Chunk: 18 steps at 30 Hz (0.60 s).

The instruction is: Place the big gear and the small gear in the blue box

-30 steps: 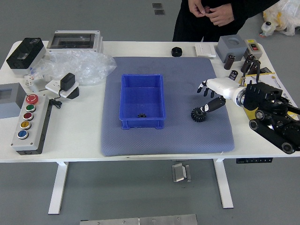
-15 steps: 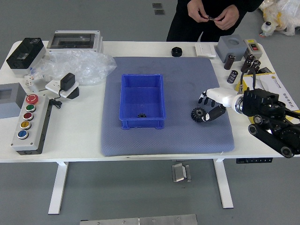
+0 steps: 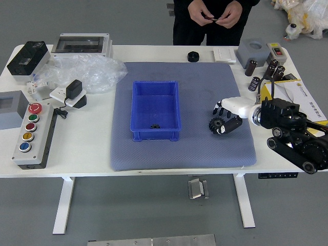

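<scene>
- Hand, the robot's right, reaches in over the table at the big gear, fingers apart from the thumb and no firm hold to be seen.
- Big gear lies on the mat, just off the fingertips toward the robot's left, the thumb slanting over its edge on the near side and the fingers at the far side; whether the fingers touch it, an onlooker cannot tell.
- Closing thumb and fingers across the gear looks to be the next step; being round, it offers no long axis to line up with.
- Small gear sits inside the blue box, near its near wall, leaving one apparently to go.
- Blue box stands to the left of the big gear, so the carry would run leftward, over the box's right wall.
- Person's hands meet around something small beyond the table's far edge, away from both gears.
</scene>
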Each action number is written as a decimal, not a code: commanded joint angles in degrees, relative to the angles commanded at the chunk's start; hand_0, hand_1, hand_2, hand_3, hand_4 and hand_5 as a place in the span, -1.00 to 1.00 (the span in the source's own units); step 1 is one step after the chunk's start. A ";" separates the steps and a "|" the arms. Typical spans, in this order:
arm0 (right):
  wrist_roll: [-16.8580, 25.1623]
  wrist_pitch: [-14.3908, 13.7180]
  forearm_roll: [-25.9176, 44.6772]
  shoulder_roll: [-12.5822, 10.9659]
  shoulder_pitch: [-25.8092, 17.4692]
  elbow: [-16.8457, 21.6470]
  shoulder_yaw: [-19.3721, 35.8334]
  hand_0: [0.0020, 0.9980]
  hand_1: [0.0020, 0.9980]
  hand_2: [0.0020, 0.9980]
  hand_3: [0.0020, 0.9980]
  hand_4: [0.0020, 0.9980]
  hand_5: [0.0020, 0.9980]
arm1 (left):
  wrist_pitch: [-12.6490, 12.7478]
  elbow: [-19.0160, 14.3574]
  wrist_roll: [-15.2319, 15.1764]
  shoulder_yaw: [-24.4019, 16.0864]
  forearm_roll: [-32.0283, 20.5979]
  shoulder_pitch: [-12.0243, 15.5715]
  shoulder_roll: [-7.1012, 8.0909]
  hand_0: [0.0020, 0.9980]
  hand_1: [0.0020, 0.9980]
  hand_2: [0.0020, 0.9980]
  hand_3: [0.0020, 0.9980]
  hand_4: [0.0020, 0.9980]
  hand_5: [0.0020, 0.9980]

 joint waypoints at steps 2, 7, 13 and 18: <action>-0.08 -0.21 -0.23 0.15 -0.19 0.01 0.08 0.20 0.11 0.36 0.44 0.81 -0.19 | 0.01 0.00 0.00 0.03 -0.03 0.02 0.01 0.72 0.66 0.63 0.67 0.40 -0.39; -0.12 -0.83 -0.86 0.39 -0.55 0.02 0.15 0.20 0.11 0.36 0.44 0.81 -0.19 | 0.03 0.00 -0.02 0.12 -0.13 0.00 0.00 0.72 0.66 0.63 0.67 0.40 -0.39; -0.15 -1.53 -1.47 0.65 -0.82 0.02 0.10 0.18 0.09 0.31 0.36 0.78 -0.22 | 0.03 0.00 -0.03 0.14 -0.18 -0.03 -0.03 0.72 0.66 0.63 0.67 0.40 -0.39; -0.21 -1.95 -1.76 0.78 -0.99 0.08 -0.12 0.16 0.06 0.25 0.31 0.74 -0.26 | 0.02 0.00 -0.04 0.08 -0.14 -0.02 -0.07 0.72 0.66 0.62 0.67 0.40 -0.40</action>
